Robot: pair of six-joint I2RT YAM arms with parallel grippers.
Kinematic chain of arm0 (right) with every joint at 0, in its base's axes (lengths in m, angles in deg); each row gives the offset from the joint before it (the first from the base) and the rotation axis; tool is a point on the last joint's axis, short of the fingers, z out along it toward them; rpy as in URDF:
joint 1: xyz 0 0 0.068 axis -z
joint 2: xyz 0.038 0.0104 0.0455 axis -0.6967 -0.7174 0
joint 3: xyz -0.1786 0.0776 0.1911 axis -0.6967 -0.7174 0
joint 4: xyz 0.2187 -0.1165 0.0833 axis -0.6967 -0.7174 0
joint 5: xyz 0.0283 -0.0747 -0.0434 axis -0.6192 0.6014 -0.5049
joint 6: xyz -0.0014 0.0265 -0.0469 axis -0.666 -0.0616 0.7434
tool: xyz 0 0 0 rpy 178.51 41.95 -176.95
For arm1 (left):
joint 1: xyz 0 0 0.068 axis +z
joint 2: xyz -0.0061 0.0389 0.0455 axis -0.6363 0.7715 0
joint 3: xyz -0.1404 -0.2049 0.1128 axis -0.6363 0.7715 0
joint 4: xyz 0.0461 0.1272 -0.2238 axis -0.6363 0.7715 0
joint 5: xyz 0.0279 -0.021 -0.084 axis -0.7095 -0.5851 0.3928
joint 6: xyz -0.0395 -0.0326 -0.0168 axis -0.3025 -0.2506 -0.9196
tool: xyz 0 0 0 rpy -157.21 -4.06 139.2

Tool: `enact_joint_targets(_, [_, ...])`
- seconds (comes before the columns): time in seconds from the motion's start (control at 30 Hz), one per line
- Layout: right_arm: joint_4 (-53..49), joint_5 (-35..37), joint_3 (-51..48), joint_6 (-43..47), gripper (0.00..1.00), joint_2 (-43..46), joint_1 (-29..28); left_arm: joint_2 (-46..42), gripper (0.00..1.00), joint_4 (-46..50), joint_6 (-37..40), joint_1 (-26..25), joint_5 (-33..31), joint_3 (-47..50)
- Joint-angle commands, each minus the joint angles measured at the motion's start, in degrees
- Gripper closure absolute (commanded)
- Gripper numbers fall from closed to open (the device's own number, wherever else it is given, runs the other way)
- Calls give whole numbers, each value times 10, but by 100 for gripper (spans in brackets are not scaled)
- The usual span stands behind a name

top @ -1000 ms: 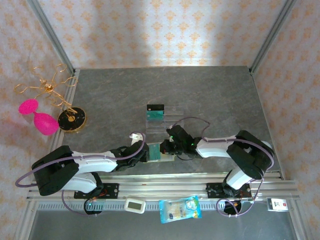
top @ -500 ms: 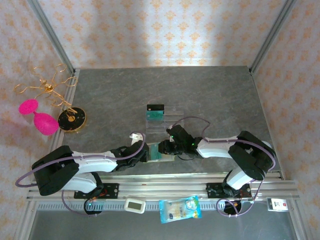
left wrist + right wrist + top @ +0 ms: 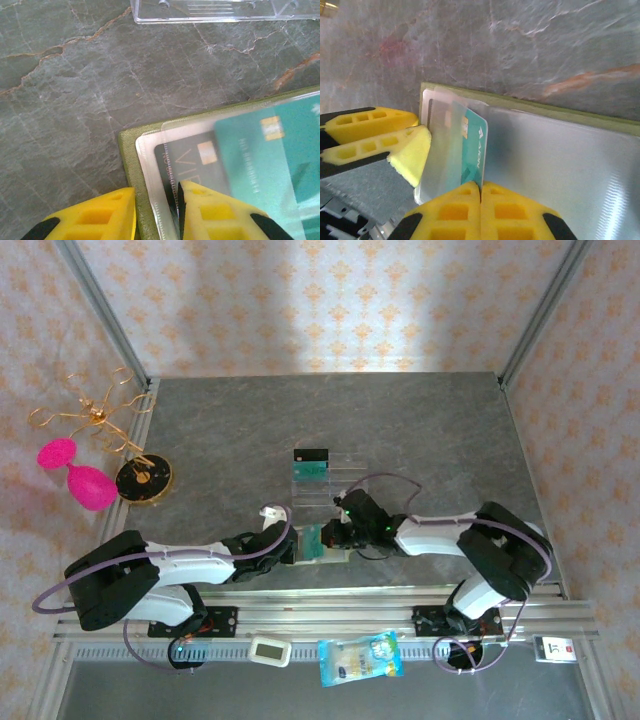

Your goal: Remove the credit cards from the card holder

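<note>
While the left gripper (image 3: 157, 216) is part open over the holder's edge, its yellow fingers (image 3: 95, 220) set one on each side of the olive edge and the clear sleeve (image 3: 150, 150), the right gripper (image 3: 481, 207) has its pads (image 3: 450, 212) pressed flat together, and the lower corner of a teal card (image 3: 472, 145) is nipped in the seam between them. That card sits partly out of the sleeve, just ahead of the right fingertips, chip showing. The holder lies open on the grey table (image 3: 75, 75) directly beneath both grippers, which face one another across it with their tips close together. A second card (image 3: 192, 160) - darker - lies inside the sleeve just ahead of the left fingers. Farther ahead of the left gripper is the clear tray (image 3: 225, 10), apart from the holder, and from above a third card (image 3: 312, 471), teal too, lies in it.
</note>
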Motion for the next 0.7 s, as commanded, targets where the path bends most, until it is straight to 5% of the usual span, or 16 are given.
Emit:
enact_joint_targets(0.0, [-40,35,-28,26,100,59,22,23,75,-20,5,-6,61,-3])
enact_joint_targets(0.33, [-173,75,15,123,100,168,31,-24,65,8,15,-4,61,-27])
enact_joint_targets(0.67, [-240,120,164,264,100,205,31,-155,22,89,10,3,32,-51])
